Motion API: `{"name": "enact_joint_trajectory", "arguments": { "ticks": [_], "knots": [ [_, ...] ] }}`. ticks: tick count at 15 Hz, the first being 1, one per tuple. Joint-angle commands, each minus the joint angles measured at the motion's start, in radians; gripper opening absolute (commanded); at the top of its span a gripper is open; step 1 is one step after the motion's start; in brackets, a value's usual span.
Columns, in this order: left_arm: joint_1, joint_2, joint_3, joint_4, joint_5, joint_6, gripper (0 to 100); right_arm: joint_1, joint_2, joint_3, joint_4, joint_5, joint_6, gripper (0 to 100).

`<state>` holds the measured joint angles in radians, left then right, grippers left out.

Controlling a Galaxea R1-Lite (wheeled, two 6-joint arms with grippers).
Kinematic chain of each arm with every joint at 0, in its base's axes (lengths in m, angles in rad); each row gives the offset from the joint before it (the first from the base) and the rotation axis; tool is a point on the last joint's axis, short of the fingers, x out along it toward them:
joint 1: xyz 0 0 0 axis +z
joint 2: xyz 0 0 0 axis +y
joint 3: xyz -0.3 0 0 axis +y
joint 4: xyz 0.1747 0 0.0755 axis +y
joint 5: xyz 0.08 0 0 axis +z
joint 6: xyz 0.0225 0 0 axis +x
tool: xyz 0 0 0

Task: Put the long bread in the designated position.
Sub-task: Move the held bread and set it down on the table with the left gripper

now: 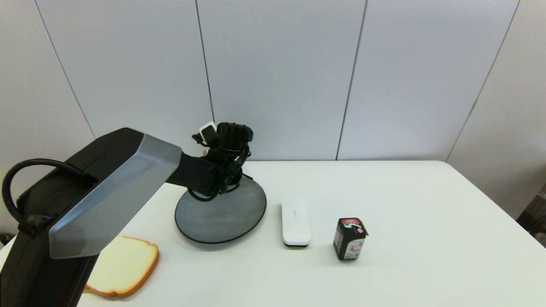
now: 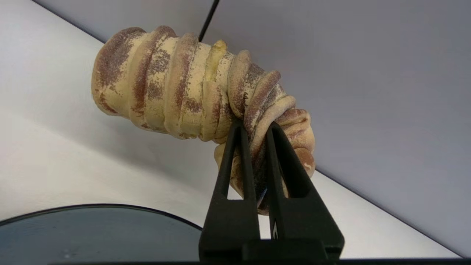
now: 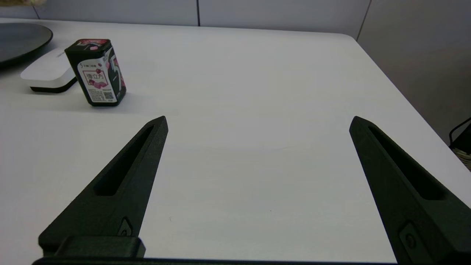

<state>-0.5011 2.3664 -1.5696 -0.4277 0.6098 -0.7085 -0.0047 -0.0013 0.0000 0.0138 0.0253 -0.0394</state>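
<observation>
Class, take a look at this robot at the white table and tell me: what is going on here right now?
The left gripper is shut on the ridged, brown-and-tan marbled long bread, pinching it near one end and holding it in the air above the far edge of the round dark-grey plate. The bread bends around the grip. The right gripper hangs open over bare white table, idle. A pale toast slice, a white remote and a small dark box lie untouched.

The long bread (image 2: 191,84), ridged crosswise in marbled brown and tan bands, is hanging in the air above the far rim of the dark plate (image 2: 92,232), bending where the left gripper (image 2: 255,129) is pinching it.
</observation>
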Motion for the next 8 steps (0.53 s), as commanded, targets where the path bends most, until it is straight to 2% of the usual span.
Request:
{"name": "enact_joint_trajectory", "arguments": {
  "ticks": [1,8],
  "knots": [
    [-0.007,0.030,-0.006,-0.003,0.034,-0.029,0,0.000,0.001,-0.002,0.000,0.001,-0.001,100],
    [-0.011,0.040,-0.007,-0.003,0.048,-0.062,0,0.000,0.001,0.000,0.000,0.001,-0.001,100]
  ]
}}
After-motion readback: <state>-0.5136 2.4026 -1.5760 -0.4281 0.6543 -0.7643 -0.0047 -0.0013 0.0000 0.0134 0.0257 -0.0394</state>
